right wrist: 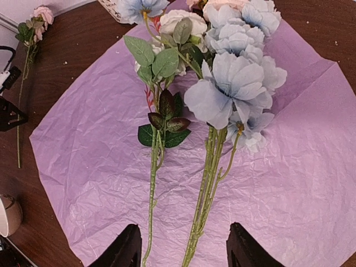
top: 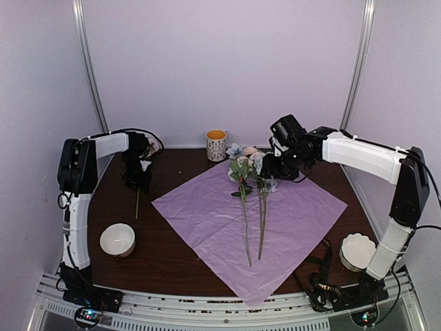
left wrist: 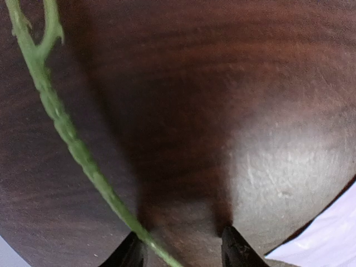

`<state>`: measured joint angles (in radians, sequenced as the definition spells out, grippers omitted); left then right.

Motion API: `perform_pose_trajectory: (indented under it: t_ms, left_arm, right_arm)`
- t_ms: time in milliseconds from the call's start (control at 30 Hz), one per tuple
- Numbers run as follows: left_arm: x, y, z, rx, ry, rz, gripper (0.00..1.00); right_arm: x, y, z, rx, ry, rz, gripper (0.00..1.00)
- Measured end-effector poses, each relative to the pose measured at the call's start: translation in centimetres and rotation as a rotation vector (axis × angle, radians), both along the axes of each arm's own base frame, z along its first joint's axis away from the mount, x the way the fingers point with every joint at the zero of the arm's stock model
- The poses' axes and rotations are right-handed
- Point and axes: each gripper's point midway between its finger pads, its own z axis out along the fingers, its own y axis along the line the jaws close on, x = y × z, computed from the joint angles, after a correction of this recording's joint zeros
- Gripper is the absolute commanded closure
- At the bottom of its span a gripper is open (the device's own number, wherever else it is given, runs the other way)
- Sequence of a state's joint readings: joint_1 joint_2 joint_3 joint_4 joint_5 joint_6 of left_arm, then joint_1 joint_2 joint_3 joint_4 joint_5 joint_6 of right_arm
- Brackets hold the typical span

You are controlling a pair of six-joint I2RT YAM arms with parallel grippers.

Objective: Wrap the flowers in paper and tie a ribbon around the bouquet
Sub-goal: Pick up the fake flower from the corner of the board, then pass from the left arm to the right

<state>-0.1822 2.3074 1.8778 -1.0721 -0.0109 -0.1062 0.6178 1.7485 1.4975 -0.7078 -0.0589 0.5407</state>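
Observation:
The paper (top: 289,214) lies flat on the table as a lilac diamond. Several flowers (top: 251,207) rest on it, pale blue and white blooms (right wrist: 233,83) toward the back and stems (right wrist: 203,194) toward the front. My right gripper (right wrist: 183,250) hangs open above those stems, holding nothing. Another, pink flower (right wrist: 41,14) lies on bare wood at the left. My left gripper (left wrist: 181,253) is open low over its green stem (left wrist: 67,130), which passes close to the left finger (left wrist: 130,253). A black ribbon (top: 322,279) lies coiled by the right arm's base.
A patterned cup (top: 216,145) stands at the back centre. One white bowl (top: 117,239) sits front left, another (top: 357,250) front right beside the right arm. A corner of the paper (left wrist: 328,239) shows just right of the left gripper.

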Motion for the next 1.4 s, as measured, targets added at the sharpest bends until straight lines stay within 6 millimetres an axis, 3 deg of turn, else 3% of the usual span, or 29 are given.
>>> perform_pose_trajectory:
  t_ms: [133,200,300,600,700,833,900,967,1033,1100,1167,1267,1400]
  left_arm:
    - [-2.3,0.3,-0.2,0.013,0.101,-0.013,0.58]
    - [-3.0,0.6,-0.3,0.022,0.126,-0.010,0.71]
    - [-3.6,0.7,-0.3,0.025,0.147,0.008,1.00]
    - [-4.8,0.6,0.4,-0.034,0.080,0.078,1.00]
    - [-3.6,0.3,3.1,-0.082,-0.081,0.129,1.00]
    - [-1.8,-1.1,12.2,-0.200,-0.464,0.145,1.00]
    - [-1.6,-3.2,18.4,-0.280,-0.709,0.091,1.00]
    - [-3.0,-6.8,23.7,-0.374,-0.903,-0.012,1.00]
    - [-5.6,-11.3,27.9,-0.498,-1.039,-0.139,1.00]
    - [-8.6,-15.8,30.7,-0.651,-1.123,-0.268,1.00]
    - [-11.4,-19.3,31.8,-0.778,-1.154,-0.373,1.00]
    - [-14.8,-23.4,31.7,-0.928,-1.138,-0.493,1.00]
    - [-17.6,-26.8,32.1,-1.040,-1.119,-0.597,1.00]
  right_arm:
    - [-0.5,-0.8,2.1,0.008,-0.049,-0.007,0.47]
    - [-0.7,-1.2,2.9,0.006,-0.072,-0.010,0.47]
    - [-1.0,-1.8,3.4,-0.003,-0.089,-0.013,0.47]
    - [-1.2,-2.1,3.4,-0.033,-0.107,0.013,0.38]
    - [-1.9,-2.1,4.0,-0.019,-0.135,0.047,0.38]
    - [-3.6,-0.6,7.3,0.079,-0.238,0.138,0.33]
    - [-4.8,0.9,9.5,0.152,-0.306,0.208,0.30]
    - [-6.8,3.6,12.3,0.260,-0.387,0.327,0.29]
    - [-8.6,6.1,14.9,0.361,-0.445,0.431,0.26]
    - [-10.5,8.7,17.5,0.465,-0.506,0.535,0.15]
    - [-11.6,10.7,19.3,0.539,-0.546,0.603,0.07]
    - [-12.1,13.1,21.6,0.611,-0.619,0.648,0.06]
    - [-11.8,15.0,23.3,0.668,-0.679,0.654,0.09]
